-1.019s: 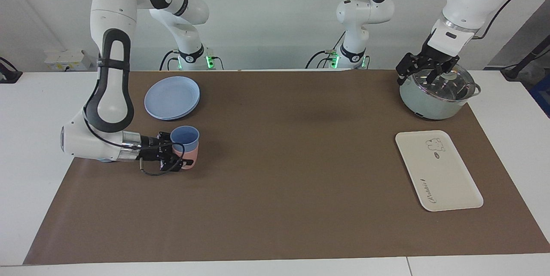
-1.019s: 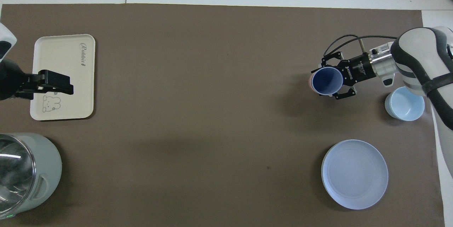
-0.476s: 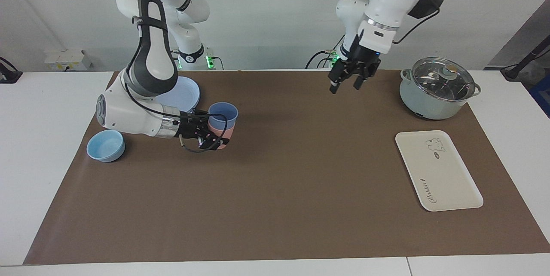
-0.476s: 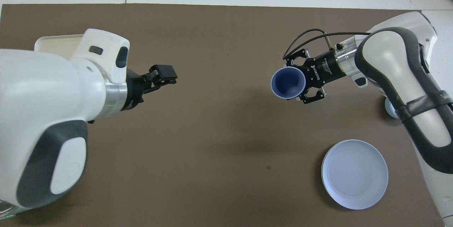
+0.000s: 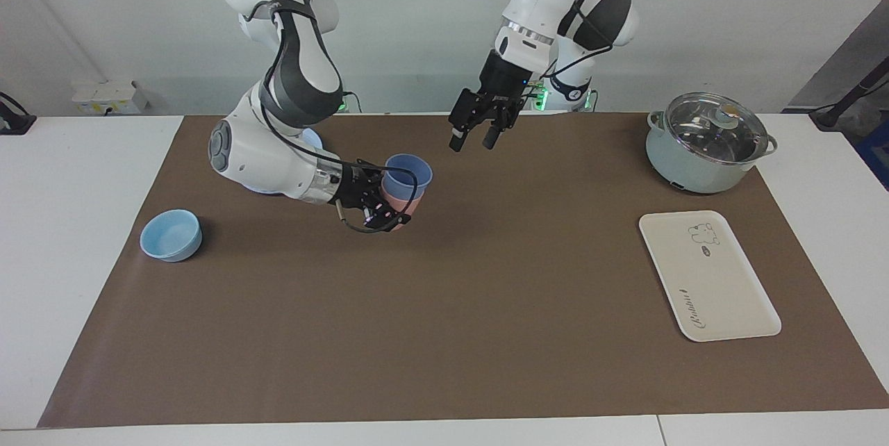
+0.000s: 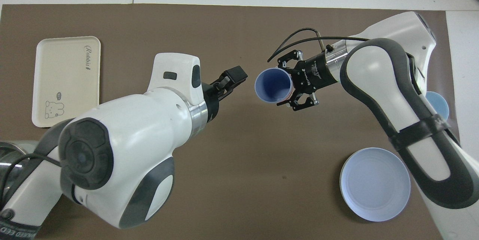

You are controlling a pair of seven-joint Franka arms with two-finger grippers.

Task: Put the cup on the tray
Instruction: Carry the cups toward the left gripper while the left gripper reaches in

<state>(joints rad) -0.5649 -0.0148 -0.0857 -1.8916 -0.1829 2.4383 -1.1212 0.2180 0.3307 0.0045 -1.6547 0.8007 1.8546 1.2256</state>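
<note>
Facing view: how to get blue out of pink, cleanly

Clamped tight on the pink cup (image 5: 401, 213) by the right gripper (image 5: 385, 204), with the cup (image 5: 408, 175) nested inside and tipped mouth-first toward the left gripper (image 5: 471, 142). Carried in the air over the middle of the mat, well apart from the tray (image 5: 722, 293) lying at the left arm's end of the table, farther from the robots than the pot (image 5: 701, 161).

Spread-fingered and empty on the left, hanging near the blue rim, not touching.

Looks like a hand-over, so:
- Pinch the blue wall alone, above the pink lip, never both cups.
- Set one finger inside the rim and one outside before closing.
- Hold the pink shell firm and draw the blue one straight along its own axis.
- Avoid twisting, for fear of jamming or dragging the pair.
- Carry upright and set down on the tray's bare middle.
</note>
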